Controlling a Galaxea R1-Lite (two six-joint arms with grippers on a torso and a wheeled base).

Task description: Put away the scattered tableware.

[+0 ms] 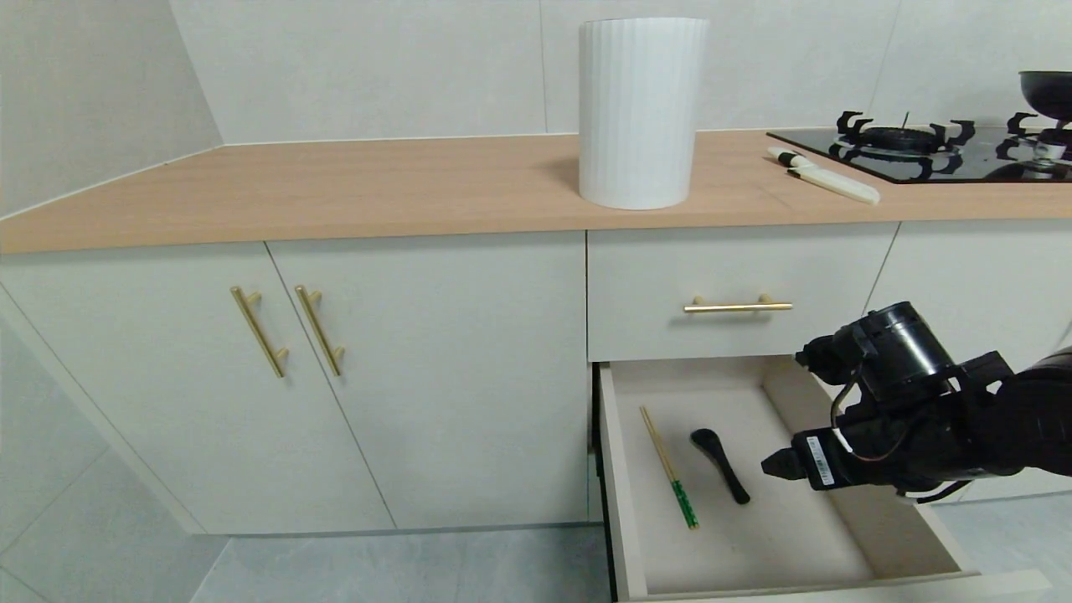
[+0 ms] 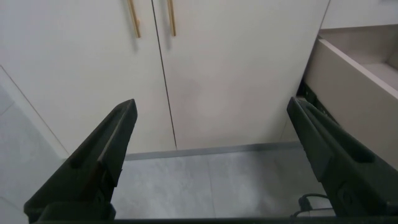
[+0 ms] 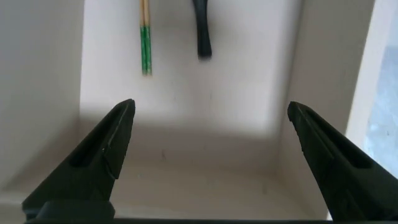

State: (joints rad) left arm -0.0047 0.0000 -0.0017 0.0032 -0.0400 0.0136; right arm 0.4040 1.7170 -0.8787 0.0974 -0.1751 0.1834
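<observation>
The drawer (image 1: 618,469) below the counter (image 1: 335,188) is pulled out, and the chopsticks (image 1: 670,479) and the black spoon (image 1: 720,466) are laid side by side on its floor, apart from each other, the chopsticks to the left. The right gripper (image 3: 210,118) is held over the near part of the drawer, near the spoon's handle end, with its jaws spread wide and nothing gripped between them. The drawer's right wall is partly hidden in the head view by the right arm (image 1: 913,419). The left gripper (image 2: 211,115) is held low over the floor (image 2: 211,180), in front of the two shut doors (image 1: 402,377) and just left of the drawer's side; its jaws are likewise spread apart and nothing is held. Above the open drawer an upper drawer (image 1: 737,276) is shut. On the counter a tall white ribbed canister (image 1: 641,113) is stood upright, and to its right a white knife (image 1: 825,176) is laid just beside the hob (image 1: 921,155). A dark pan (image 1: 1047,84) is seen at the hob's far right edge.
</observation>
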